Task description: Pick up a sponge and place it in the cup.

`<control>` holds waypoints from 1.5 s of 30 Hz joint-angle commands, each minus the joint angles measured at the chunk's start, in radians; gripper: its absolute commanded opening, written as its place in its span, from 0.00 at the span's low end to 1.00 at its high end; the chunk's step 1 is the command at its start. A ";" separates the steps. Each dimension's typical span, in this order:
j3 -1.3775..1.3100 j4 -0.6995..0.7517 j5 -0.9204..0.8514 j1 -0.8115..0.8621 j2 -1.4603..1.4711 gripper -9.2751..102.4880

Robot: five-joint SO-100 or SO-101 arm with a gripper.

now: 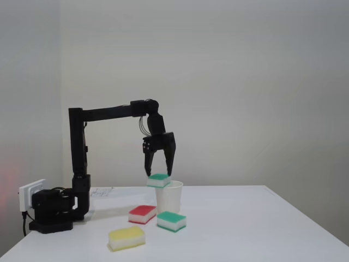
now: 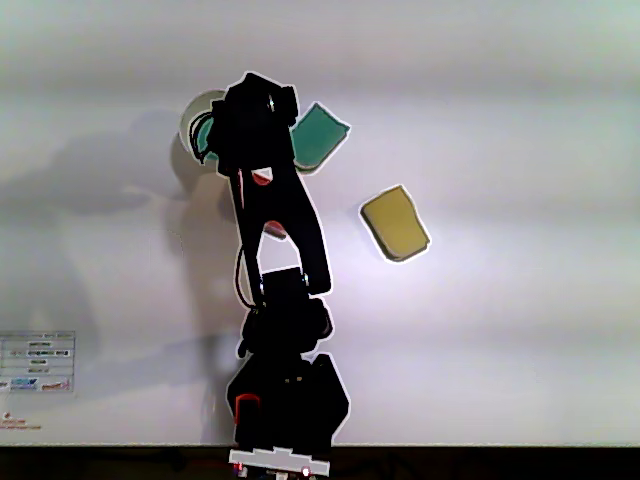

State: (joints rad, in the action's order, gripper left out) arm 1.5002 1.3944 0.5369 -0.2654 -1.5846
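Gripper (image 1: 159, 173) hangs directly above the cup (image 1: 169, 199), jaws spread, nothing clamped. Green sponge (image 1: 158, 180) sits on the cup's rim just under the fingertips, lying flat, not dropped inside yet. Likely needs a nudge down. Second green sponge (image 1: 171, 220), red one (image 1: 142, 214) and yellow one (image 1: 126, 237) lie on the desk (image 1: 245, 229).

Open table right of cup (image 1: 169, 196) (sponges (image 1: 171, 221) nr).

I see a small white printed sheet (image 2: 37, 365) lying flat on the white worktop (image 2: 520, 340), carrying rows of print and coloured marks, all too blurred for me to read.
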 commanded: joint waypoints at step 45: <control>0.351 -0.040 -0.259 0.132 -0.526 0.10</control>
State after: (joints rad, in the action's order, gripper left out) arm 1.7825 1.3683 0.3083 -0.1442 -1.9926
